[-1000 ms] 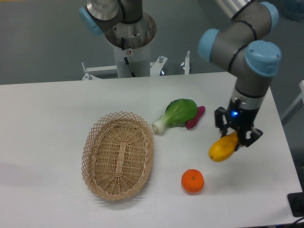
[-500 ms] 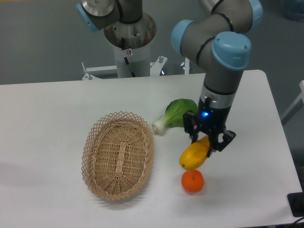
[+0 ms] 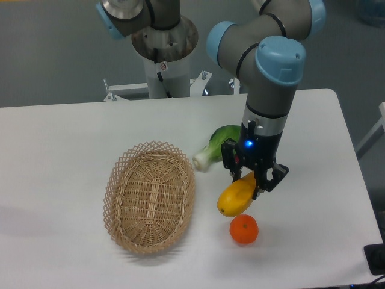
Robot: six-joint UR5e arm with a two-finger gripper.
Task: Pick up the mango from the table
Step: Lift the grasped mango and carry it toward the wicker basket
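A: What had changed over the last second?

B: The black two-finger gripper (image 3: pixel 251 182) had carried the smooth, elongated yellow-orange mango (image 3: pixel 236 196) leftward across the large white rectangular table (image 3: pixel 60 138), from near the right edge to a spot just above the small round orange citrus fruit (image 3: pixel 243 229).

A: Was the fruit really held?

B: Yes. The fingers were clamped on its upper, tapered end, and the mango hung clear of the tabletop, so I judged the pick-up itself as done.

A: How did it lie relative to the hand?

B: Its long axis ran diagonally, down and to the left from the jaws, with the fat end lowest. Any further carry turned on that slant, since the low end was the part nearest other things.

A: And the containers?

B: One oval woven wicker basket (image 3: pixel 150 197) sat to the left of the mango, well short of touching it, with nothing in it. Behind the gripper lay a green leafy vegetable with a white stalk (image 3: pixel 216 146), partly hidden by the arm.
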